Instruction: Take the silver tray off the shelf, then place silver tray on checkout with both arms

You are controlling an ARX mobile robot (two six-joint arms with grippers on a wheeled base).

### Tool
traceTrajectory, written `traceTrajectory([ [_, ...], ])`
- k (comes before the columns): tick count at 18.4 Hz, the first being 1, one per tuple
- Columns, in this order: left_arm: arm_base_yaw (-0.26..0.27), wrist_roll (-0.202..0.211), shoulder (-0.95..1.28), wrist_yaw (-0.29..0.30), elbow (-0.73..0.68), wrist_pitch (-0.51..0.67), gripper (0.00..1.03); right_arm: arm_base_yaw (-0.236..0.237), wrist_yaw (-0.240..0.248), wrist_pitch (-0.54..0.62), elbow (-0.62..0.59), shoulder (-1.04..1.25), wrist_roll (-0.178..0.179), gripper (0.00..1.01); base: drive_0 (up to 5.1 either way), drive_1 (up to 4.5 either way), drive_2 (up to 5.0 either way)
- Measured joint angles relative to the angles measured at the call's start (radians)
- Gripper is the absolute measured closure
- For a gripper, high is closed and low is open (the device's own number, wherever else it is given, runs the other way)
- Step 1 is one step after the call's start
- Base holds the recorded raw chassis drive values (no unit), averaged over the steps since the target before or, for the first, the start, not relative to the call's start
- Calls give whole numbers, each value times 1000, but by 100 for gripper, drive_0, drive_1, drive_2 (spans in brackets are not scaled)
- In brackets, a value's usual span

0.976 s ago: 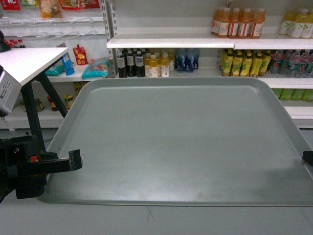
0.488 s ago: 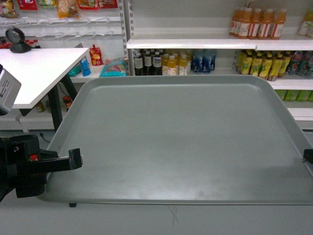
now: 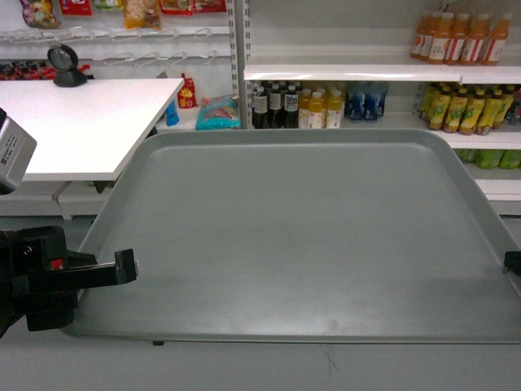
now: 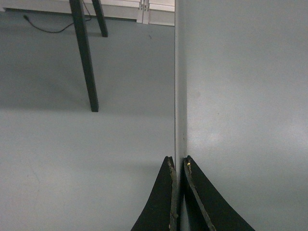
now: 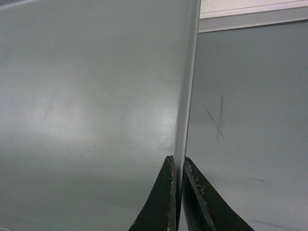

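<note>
The silver tray fills the middle of the head view, held level above the floor. My left gripper is shut on its left rim near the front corner. Only a black tip of my right gripper shows at the tray's right rim. In the left wrist view the left gripper pinches the thin rim of the tray. The right wrist view shows the right gripper clamped likewise on the tray. The white checkout lies to the far left, just beyond the tray's corner. The shelf stands behind.
A black round object sits at the counter's far edge. Rows of drink bottles line the boards behind the tray. A dark counter leg stands on the grey floor left of the tray, with a cable beyond.
The whole scene has slid to the right in the head view, and the white counter has come further in from the left. The tray and both grippers keep their places in the frame.
</note>
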Motion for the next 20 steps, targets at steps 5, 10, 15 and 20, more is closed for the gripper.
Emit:
traceTrajectory([
  [5,0,0,1,0,0,8,100,0,0,5,1,-1,0,98,-500,245,245],
  [10,0,0,1,0,0,7,100,0,1,4,0,-1,0,98,-497,248,248],
  [15,0,0,1,0,0,2,100,0,0,0,0,-1,0,98,-503,242,242],
  [20,0,0,1,0,0,2,100,0,0,1,0,0,0,98,-503,242,242],
])
